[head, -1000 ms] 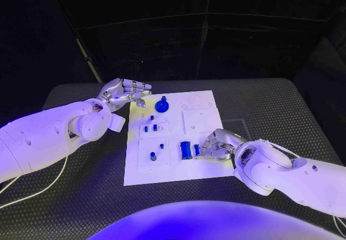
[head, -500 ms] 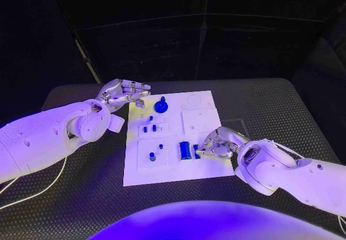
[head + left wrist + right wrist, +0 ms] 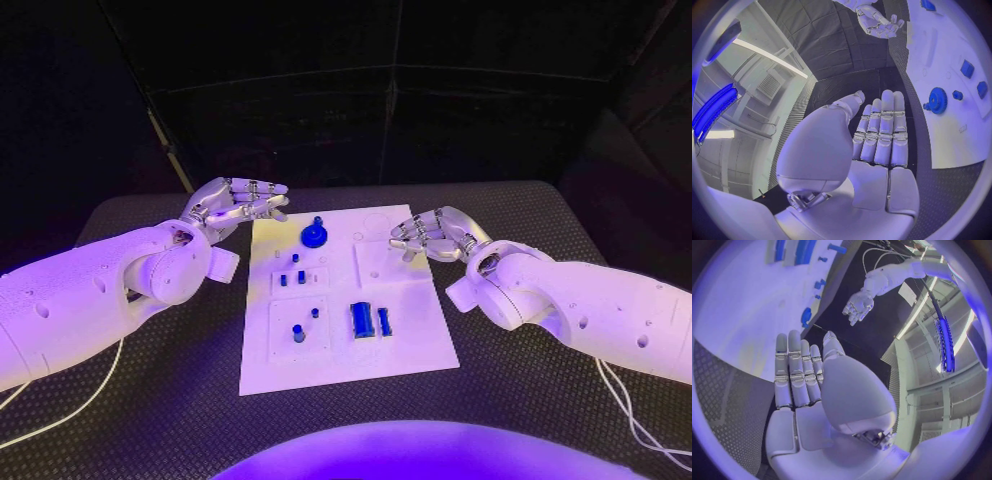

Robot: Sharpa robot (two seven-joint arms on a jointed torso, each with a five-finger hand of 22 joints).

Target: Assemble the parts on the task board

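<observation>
The white task board (image 3: 411, 350) lies in the middle of the black table. A blue gear (image 3: 315, 237) sits near its far edge. Two blue bars (image 3: 371, 322) stand side by side nearer me, with small blue pegs (image 3: 299, 331) to their left. My left hand (image 3: 238, 200) hovers off the board's far left corner, fingers straight, holding nothing; in the left wrist view the left hand (image 3: 879, 135) is flat beside the gear (image 3: 937, 100). My right hand (image 3: 433, 232) is over the board's far right edge, empty; the right wrist view shows that hand (image 3: 801, 375) with straight fingers above the board (image 3: 748, 305).
Black textured mat (image 3: 548, 230) surrounds the board on all sides. A white cable (image 3: 58, 400) trails over the table at the near left. Each wrist view also catches the opposite hand (image 3: 879, 22) across the board.
My right hand has left the blue bars at the board's near right and moved up to its far right edge, fingers straightened. The left hand has hardly moved. The camera has shifted.
</observation>
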